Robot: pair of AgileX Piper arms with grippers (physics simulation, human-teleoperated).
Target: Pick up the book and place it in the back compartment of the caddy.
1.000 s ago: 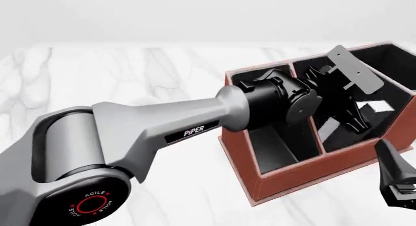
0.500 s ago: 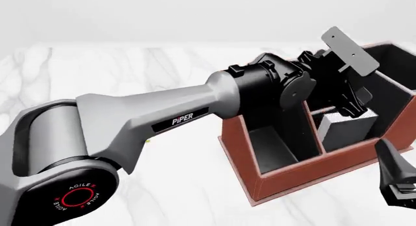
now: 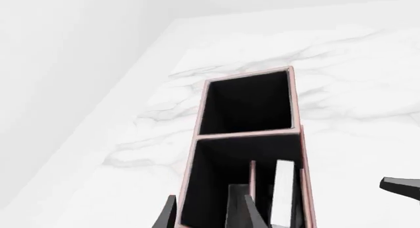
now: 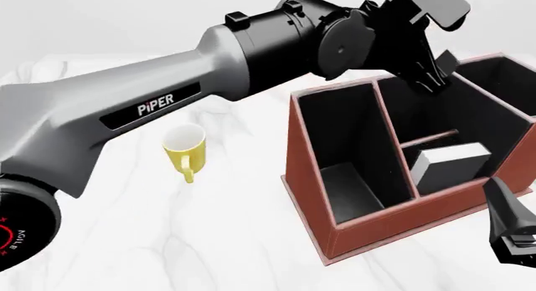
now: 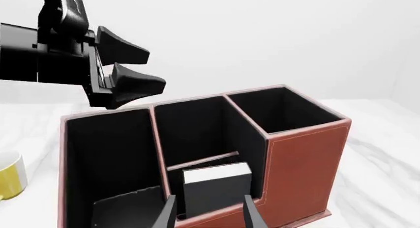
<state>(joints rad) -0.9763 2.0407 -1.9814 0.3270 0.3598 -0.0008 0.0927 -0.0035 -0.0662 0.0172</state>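
Note:
The book [image 4: 448,163], black with white page edges, stands upright in the back compartment [image 4: 456,200], the short cell behind the low rim of the red-brown caddy [image 4: 305,169]. My left gripper [image 4: 440,71] hangs open above the caddy's far side, holding nothing. In the right wrist view the book [image 5: 217,191] fills that cell of the caddy [image 5: 302,159], with the left gripper [image 5: 141,68] high above it. My right gripper [image 5: 210,215] is open just outside the low rim. The left wrist view looks down on the book [image 3: 284,186].
A yellow mug [image 4: 184,148] stands upright on the white marble table, left of the caddy. The left arm spans the scene above the mug. My right gripper [image 4: 513,236] sits low at the caddy's near right corner.
The left gripper let go of the book in the short cell and rose up and back out of the caddy. The arm lifted, uncovering the yellow mug. The right arm stayed still.

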